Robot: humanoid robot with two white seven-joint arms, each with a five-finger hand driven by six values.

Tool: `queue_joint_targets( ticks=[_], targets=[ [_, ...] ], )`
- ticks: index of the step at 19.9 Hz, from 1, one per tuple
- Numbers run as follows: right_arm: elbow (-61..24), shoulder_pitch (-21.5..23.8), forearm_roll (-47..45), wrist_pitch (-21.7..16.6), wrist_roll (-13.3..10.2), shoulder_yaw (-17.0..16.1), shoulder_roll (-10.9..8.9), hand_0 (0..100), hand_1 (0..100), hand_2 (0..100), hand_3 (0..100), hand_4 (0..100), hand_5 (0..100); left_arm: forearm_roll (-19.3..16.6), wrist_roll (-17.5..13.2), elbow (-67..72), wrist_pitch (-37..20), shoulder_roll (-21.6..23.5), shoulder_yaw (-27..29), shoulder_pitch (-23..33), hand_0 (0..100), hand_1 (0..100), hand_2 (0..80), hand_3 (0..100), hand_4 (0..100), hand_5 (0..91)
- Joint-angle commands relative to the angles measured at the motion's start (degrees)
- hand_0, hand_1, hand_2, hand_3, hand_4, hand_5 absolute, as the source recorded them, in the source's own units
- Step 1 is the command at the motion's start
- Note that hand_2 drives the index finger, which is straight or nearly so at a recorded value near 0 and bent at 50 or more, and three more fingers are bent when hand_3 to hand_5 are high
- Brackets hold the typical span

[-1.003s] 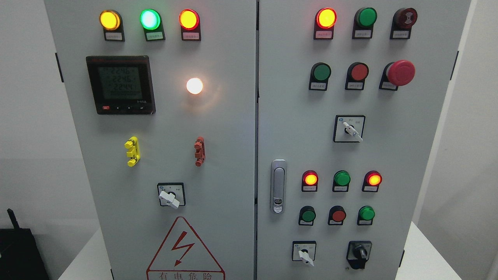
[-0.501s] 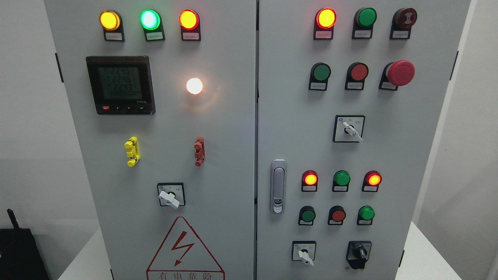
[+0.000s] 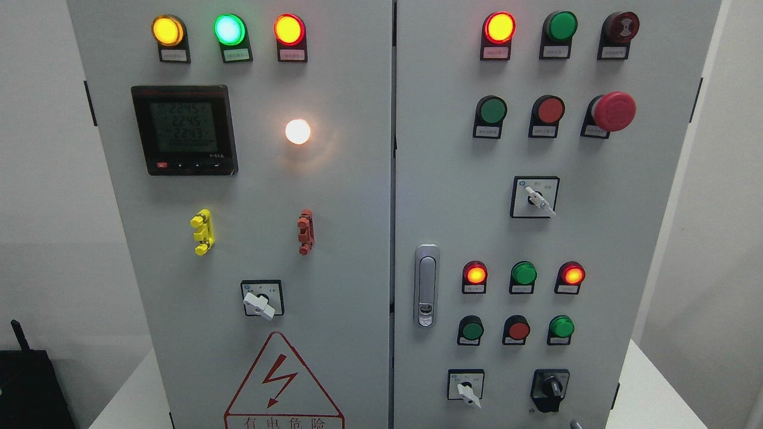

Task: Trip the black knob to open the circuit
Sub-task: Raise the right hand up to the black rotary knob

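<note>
Almost none of the robot's body shows. At the bottom edge, right of the middle, a small grey tip [image 3: 576, 425] pokes up into view; it may belong to the right hand, but too little shows to tell its pose. The left arm is out of view

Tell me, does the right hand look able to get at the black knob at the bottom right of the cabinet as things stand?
Probably yes. The black knob sits uncovered low on the right door, nothing in front of it. Only a small grey tip, possibly the right hand, shows at the bottom edge just below it.
</note>
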Motion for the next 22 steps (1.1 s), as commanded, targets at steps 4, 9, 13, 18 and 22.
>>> queue_joint_targets(
  ticks=[4, 9, 13, 18, 22],
  targets=[
    [-1.90, -1.30, -0.10, 0.09, 0.34, -0.05, -0.05, 0, 0, 0, 100, 100, 98, 0.14, -0.02, 0.00, -0.19, 0.01, 0.14, -0.12, 12, 39, 0.0, 0, 0, 0.0],
    [-1.99, -1.39, -0.02, 0.18, 0.34, 0.65, 0.04, 0, 0, 0, 100, 100, 98, 0.14, -0.02, 0.00, -0.20, 0.01, 0.14, -0.12, 12, 39, 0.0, 0, 0, 0.0],
    [-1.99, -1.83, 0.07, 0.18, 0.34, 0.83, 0.04, 0, 0, 0, 100, 100, 98, 0.14, -0.02, 0.00, -0.11, 0.01, 0.14, -0.12, 12, 39, 0.0, 0, 0, 0.0],
    [-2.07, -2.10, 0.07, 0.27, 0.25, 1.44, 0.13, 0, 0, 0, 100, 100, 98, 0.05, -0.02, 0.00, -0.11, 0.01, 0.14, -0.12, 12, 39, 0.0, 0, 0, 0.0],
    [-2.07, -2.01, 0.16, 0.27, 0.25, 1.88, 0.13, 0, 0, 0, 100, 100, 98, 0.14, -0.02, 0.00, -0.20, 0.01, 0.14, -0.12, 12, 39, 0.0, 0, 0, 0.0]
  ],
)
